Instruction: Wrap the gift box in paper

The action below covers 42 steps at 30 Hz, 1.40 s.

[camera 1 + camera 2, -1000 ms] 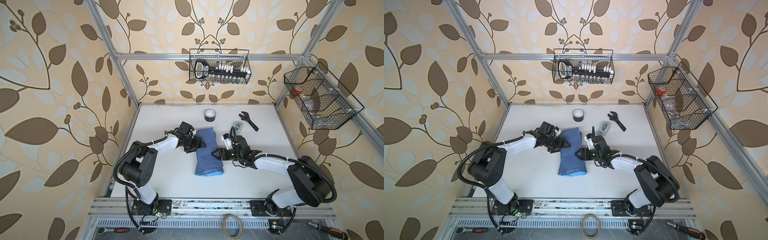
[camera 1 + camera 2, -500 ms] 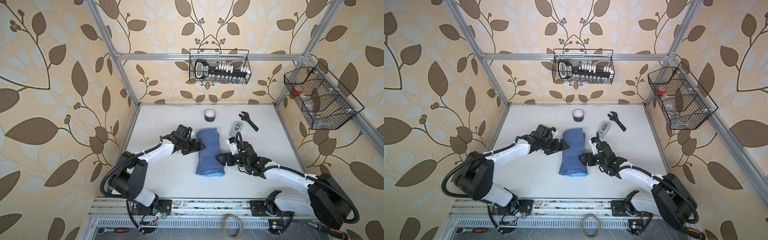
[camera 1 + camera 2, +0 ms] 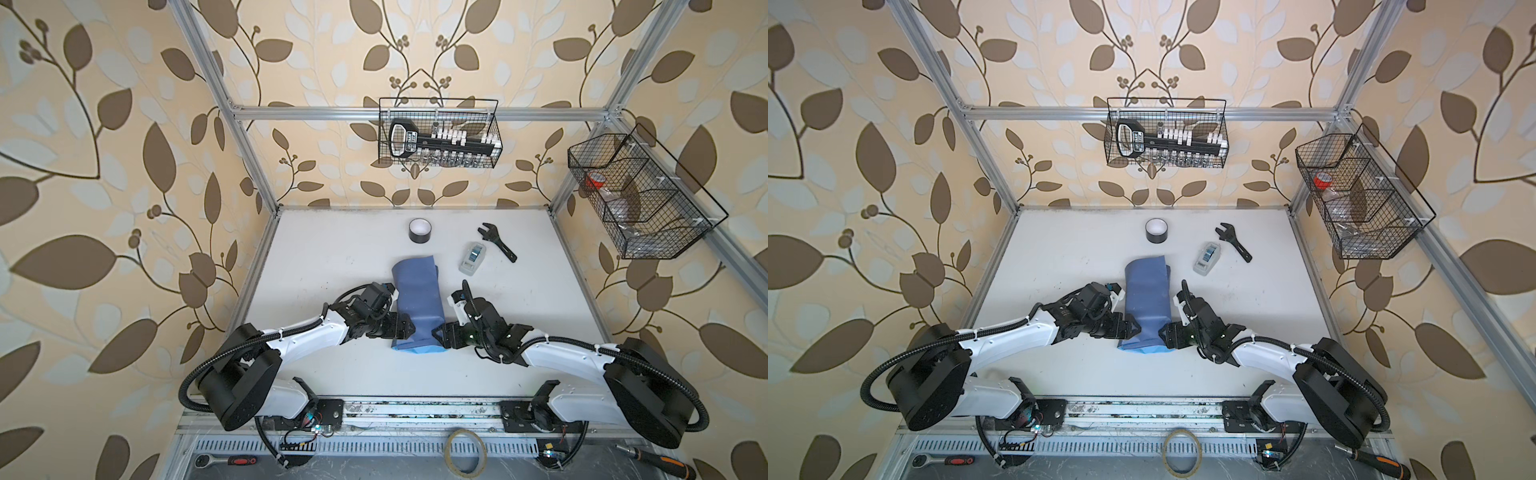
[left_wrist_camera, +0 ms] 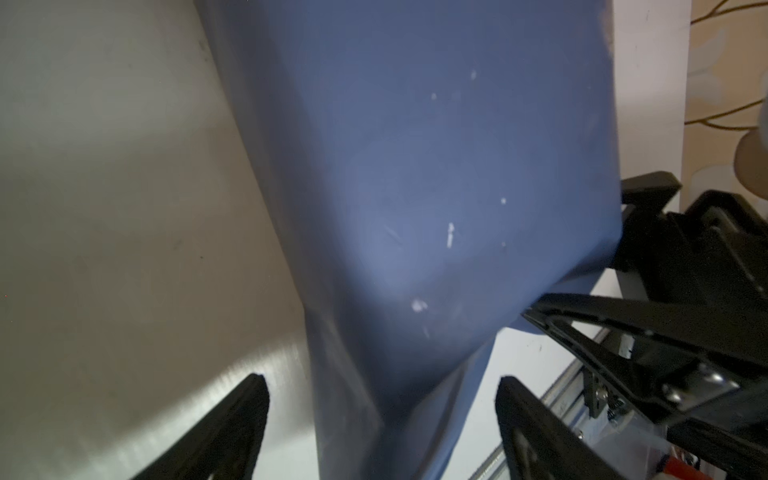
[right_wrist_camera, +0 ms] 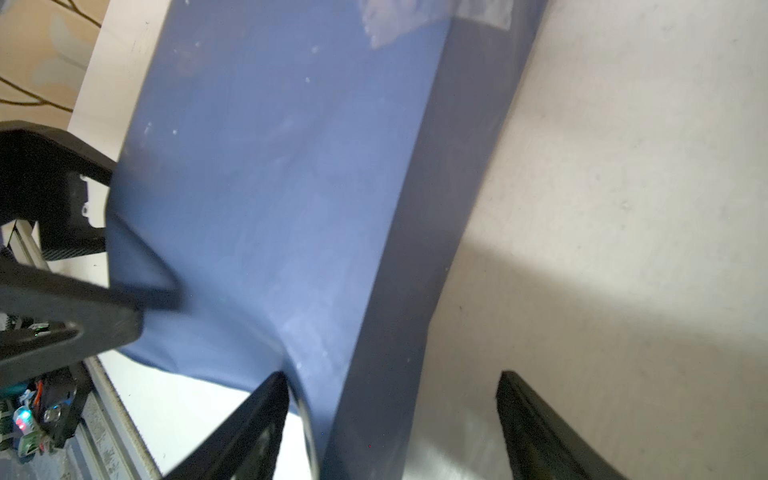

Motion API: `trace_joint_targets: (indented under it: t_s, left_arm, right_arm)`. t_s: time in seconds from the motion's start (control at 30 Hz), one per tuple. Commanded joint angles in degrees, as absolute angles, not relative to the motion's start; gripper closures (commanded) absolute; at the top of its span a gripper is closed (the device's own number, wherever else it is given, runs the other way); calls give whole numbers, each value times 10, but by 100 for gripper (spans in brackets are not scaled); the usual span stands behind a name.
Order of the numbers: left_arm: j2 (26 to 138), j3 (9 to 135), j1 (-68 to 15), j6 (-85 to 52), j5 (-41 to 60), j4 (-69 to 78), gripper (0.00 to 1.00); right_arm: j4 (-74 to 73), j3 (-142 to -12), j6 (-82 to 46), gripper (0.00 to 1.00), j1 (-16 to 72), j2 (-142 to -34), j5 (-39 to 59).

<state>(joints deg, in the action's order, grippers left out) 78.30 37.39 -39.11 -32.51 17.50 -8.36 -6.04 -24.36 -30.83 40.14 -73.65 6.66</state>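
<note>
- Left gripper (image 3: 409,330) at the near end of the paper (image 3: 417,299), on its left flank. Jaws spread wide, and the sleeve's edge passes between them ungripped.
- Right gripper (image 3: 436,334) opposite, on the right flank. Jaws also apart, with one finger just touching the paper's near corner and nothing clamped.
- Paper lies mid-surface (image 3: 332,365) as a long flat sleeve running near to far, slate face out. A light blue strip shows at the near end.
- Gift box not visible; judged to sit inside the sleeve.
- Step, as I read it: long sides are folded over and the near end is being closed.
- Next move calls for both sides pinching in together, low and even, so the sleeve does not skid or the box slide out the far end.
- Clear case (image 3: 472,258) beyond on the right, with something bluish inside; contents unclear.
- Wrench (image 3: 496,243) and tape roll (image 3: 419,230) lie farther back.
- Side basket (image 3: 665,232) has a red-topped item in the compartment nearest the back wall and clear plastic in the others.
- Back-wall basket (image 3: 496,133) holds a black socket rack (image 3: 440,139).
</note>
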Motion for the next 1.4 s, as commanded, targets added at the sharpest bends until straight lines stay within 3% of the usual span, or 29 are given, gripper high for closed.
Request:
trace_joint_targets:
  t_s: [0.0,0.33,0.77,1.37]
  left_arm:
    - [795,374,-399,-312,130,-51,14]
    - [817,356,-423,-318,76,-24,23]
    - [822,349,-456,-336,-9,-23,41]
    - [838,344,-476,-363,-36,-18,47]
  right_arm:
    - [-78,-241,-309,21,405,-743,43]
    - [-91,-242,-312,29,436,-755,-19]
    - [-125,-236,-326,47,485,-763,-139]
    - [-169,-220,-329,57,506,-800,-182]
